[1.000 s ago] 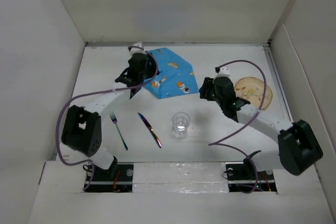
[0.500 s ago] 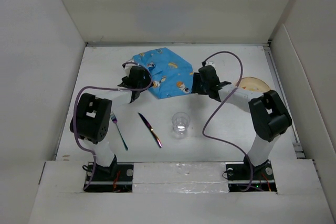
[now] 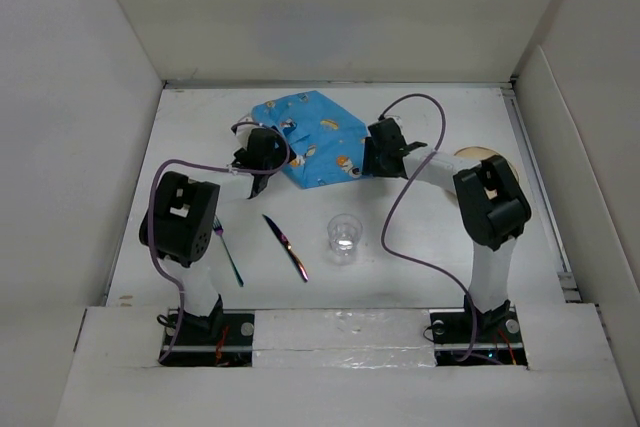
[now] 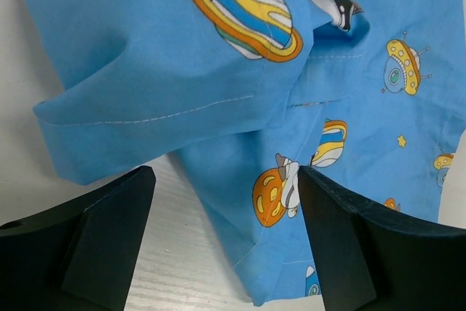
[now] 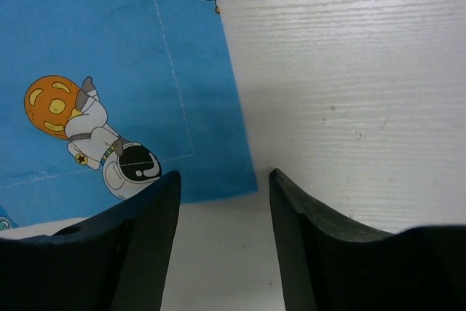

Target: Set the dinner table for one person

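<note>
Counter (image 3: 190, 122) carries the blue cloth (image 3: 320, 137); left gripper (image 4: 226, 180) gapes wide at its edge, holding nothing; right gripper (image 5: 224, 178) spread over its corner, empty too.

White dinner table (image 3: 420, 247), blue cloth (image 3: 320, 142), fork (image 3: 228, 252), knife (image 3: 287, 247), glass (image 3: 344, 237), plate (image 3: 478, 154)

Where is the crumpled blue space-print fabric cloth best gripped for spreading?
Probably from its outer sides: the cloth has a raised folded hem facing the open left gripper and a flat corner lying between the fingers of the open right gripper.
</note>
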`<state>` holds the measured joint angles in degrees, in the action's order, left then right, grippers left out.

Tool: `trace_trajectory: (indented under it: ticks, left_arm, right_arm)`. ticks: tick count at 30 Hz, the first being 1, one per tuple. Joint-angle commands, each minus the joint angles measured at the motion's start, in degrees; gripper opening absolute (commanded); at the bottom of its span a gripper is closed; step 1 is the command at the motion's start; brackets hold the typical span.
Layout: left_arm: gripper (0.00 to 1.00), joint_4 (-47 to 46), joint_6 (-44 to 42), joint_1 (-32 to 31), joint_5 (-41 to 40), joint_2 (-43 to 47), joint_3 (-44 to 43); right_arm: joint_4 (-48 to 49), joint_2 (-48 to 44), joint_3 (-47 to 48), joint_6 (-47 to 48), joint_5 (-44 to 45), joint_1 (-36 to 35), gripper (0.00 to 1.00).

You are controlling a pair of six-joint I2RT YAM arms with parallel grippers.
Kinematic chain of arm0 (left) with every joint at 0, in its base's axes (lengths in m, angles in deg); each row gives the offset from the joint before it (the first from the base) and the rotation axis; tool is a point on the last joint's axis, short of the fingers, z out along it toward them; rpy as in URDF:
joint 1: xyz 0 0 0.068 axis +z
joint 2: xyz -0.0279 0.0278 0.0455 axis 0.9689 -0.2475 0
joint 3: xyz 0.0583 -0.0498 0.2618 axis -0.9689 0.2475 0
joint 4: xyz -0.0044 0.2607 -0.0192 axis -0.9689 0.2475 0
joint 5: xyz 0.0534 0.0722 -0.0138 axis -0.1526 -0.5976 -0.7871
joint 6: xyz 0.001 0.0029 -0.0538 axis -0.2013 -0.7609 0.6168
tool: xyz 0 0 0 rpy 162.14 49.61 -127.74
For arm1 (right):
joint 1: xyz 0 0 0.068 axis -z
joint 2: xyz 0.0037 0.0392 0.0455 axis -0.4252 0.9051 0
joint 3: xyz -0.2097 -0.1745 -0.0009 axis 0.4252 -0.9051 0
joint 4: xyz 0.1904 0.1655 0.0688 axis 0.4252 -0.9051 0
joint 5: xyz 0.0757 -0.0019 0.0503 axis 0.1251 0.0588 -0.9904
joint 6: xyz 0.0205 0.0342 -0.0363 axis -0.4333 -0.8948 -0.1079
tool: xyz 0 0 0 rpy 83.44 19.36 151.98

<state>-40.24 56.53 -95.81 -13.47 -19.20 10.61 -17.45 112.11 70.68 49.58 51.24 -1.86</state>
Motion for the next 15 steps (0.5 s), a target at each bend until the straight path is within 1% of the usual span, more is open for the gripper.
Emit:
trace_trajectory:
  ticks: [1,2,5,6,8,9,11,13,14,15]
  left_arm:
    - [0.77,-3.6,2.9,0.3,1.8,-0.5,1.3]
    - [0.77,-3.7,3.1,0.3,2.2,-0.8,1.4]
    - [0.78,-4.7,4.3,0.8,2.8,-1.8,2.1]
    - [0.77,-4.8,4.5,0.8,2.7,-2.6,2.1]
    - [0.75,-6.6,5.2,1.5,3.1,-2.8,2.6]
    - [0.71,-6.6,5.4,1.5,2.7,-3.0,2.4]
    - [0.67,-6.4,5.7,1.5,2.2,-3.0,1.8]
    - [0.66,-6.6,5.8,1.5,1.4,-3.0,1.7]
    - [0.65,-7.1,7.5,1.5,0.9,-2.7,2.1]
    - [0.66,-7.1,7.5,1.5,0.5,-2.4,2.1]
  right_arm:
    - [-3.4,2.1,2.7,-1.0,0.2,0.3,0.56]
    - [-3.5,2.4,2.9,-0.9,0.1,-0.3,0.55]
    - [-3.8,4.0,3.6,-0.8,-0.2,-0.8,0.45]
    - [-3.8,4.0,3.8,-0.8,0.1,-0.8,0.37]
    - [-2.2,3.1,2.4,-1.0,0.4,-0.8,0.28]
    - [-1.9,2.6,1.9,-1.3,1.0,-0.8,0.19]
    - [-0.7,1.6,0.7,-1.5,1.1,-0.8,0.13]
    - [-0.1,1.0,0.0,-1.4,1.1,-0.3,0.07]
    - [0.8,0.2,-1.2,-1.2,0.9,-0.3,0.00]
    - [1.3,0.1,-1.2,-1.2,0.7,-0.3,0.00]
